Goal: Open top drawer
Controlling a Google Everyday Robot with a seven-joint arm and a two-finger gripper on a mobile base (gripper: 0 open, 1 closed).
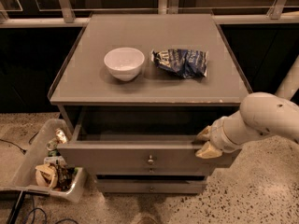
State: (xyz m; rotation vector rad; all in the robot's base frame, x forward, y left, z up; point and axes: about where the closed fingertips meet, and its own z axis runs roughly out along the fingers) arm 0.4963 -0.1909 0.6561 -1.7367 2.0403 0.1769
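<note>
The top drawer (117,157) of the grey cabinet is pulled out toward me, and its dark inside shows behind the flat grey front. A small round metal knob (150,160) sits at the centre of the front. My gripper (205,142) is at the right end of the drawer front's top edge, on the end of a white arm that comes in from the right. Its tan fingertips (208,150) rest against that edge.
A white bowl (124,63) and a crumpled blue chip bag (181,62) lie on the cabinet top (93,85). A slimmer drawer front (150,186) shows below. A clear bin (32,160) of scraps stands on the speckled floor at the left.
</note>
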